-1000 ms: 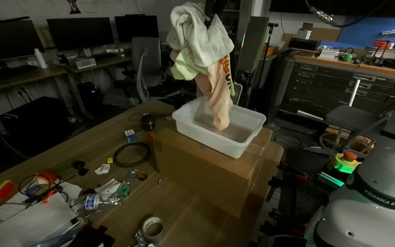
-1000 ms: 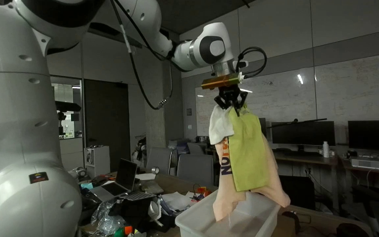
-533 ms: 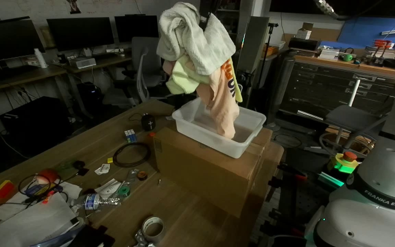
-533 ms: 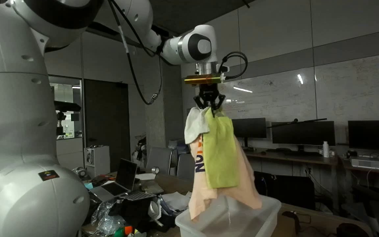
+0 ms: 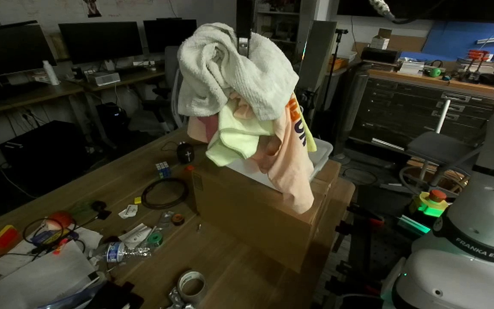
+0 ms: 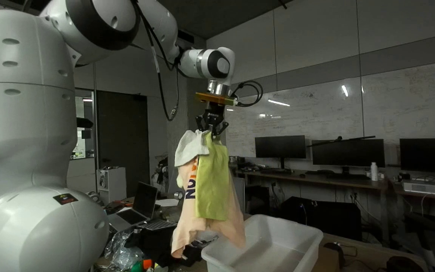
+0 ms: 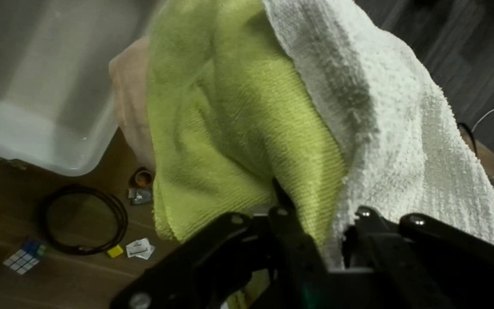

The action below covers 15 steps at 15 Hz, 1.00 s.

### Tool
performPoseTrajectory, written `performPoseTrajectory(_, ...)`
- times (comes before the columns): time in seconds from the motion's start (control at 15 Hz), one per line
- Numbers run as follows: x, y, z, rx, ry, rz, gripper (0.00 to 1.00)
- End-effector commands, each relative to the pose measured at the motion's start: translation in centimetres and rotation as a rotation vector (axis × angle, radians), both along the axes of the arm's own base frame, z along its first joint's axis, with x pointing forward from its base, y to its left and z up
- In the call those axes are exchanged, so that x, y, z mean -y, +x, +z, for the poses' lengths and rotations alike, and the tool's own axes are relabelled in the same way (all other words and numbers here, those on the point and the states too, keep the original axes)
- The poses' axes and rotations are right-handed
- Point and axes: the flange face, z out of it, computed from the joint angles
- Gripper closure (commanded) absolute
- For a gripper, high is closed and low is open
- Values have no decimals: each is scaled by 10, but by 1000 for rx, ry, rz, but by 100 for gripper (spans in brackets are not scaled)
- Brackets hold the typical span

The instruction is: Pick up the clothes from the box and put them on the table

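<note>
My gripper (image 6: 212,128) is shut on a bundle of clothes and holds it in the air. In the wrist view the gripper (image 7: 320,223) pinches a white towel (image 7: 393,141) and a yellow-green cloth (image 7: 238,124) between its fingers. A peach shirt (image 5: 292,176) with orange and purple letters hangs lowest; the white towel (image 5: 251,81) drapes over the top. The white plastic bin (image 6: 278,232) stands on a cardboard box (image 5: 247,206). The clothes hang over its near side in an exterior view and hide most of it. No cloth shows inside the visible part of the bin.
The wooden table (image 5: 234,274) carries a tape roll (image 5: 191,286), a plastic bottle (image 5: 120,252), papers (image 5: 41,274), a cable coil (image 5: 164,194), a puzzle cube (image 5: 163,170) and a black speaker (image 5: 185,152). A laptop (image 6: 138,206) stands among clutter behind the clothes.
The gripper and clothes have moved away from above the bin, toward the camera in an exterior view, and are lower. The shirt's hem now hangs outside the bin's near rim. The bin stays put.
</note>
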Motion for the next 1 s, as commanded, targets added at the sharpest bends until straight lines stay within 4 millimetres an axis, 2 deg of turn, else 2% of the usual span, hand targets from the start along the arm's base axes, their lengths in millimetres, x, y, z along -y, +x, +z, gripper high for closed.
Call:
performPoseTrajectory(0.0,-26,14,11,-32,53,67,94)
performPoseTrajectory(0.2,-45,23,10,-6,88,64,94)
performPoseTrajectory(0.53,-71,23,20,49,152,72,94)
performPoseTrajectory(0.93,-95,22,21,82,158,108,94)
